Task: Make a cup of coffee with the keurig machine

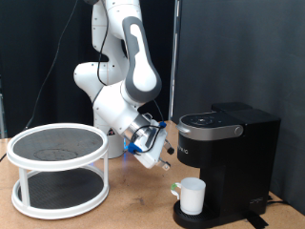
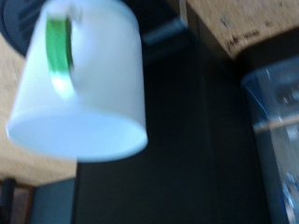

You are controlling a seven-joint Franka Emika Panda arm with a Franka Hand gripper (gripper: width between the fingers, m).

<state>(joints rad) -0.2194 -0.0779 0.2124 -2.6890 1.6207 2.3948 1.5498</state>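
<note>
Item one, the cup (image 1: 193, 196): a plain white mug standing upright on the round drip tray (image 1: 200, 219) of the keurig machine (image 1: 229, 153), under the overhanging brew head, its handle (image 1: 176, 190) turned toward the exterior view's left, toward me. In my wrist view the cup (image 2: 84, 84) fills much of the frame, close and blurred, with a green strip along its handle (image 2: 59, 47). Handling estimate: rigid, smooth-walled, probably ceramic or hard plastic, light if empty, liable to slip under a shallow pinch and to chip if knocked against the machine; the rim wall or the handle look like the sound places to take hold. Item two, my gripper (image 1: 162, 162): hanging just to the exterior view's left of the cup, slightly above its rim, tilted, with nothing seen between my fingers; they stand wide apart. Item three, the machine: matte black, lid down, standing at the exterior view's right on the wooden table (image 1: 124, 215). Item four, a white two-tier round rack (image 1: 59, 167) at the exterior view's left, well apart from the work.
</note>
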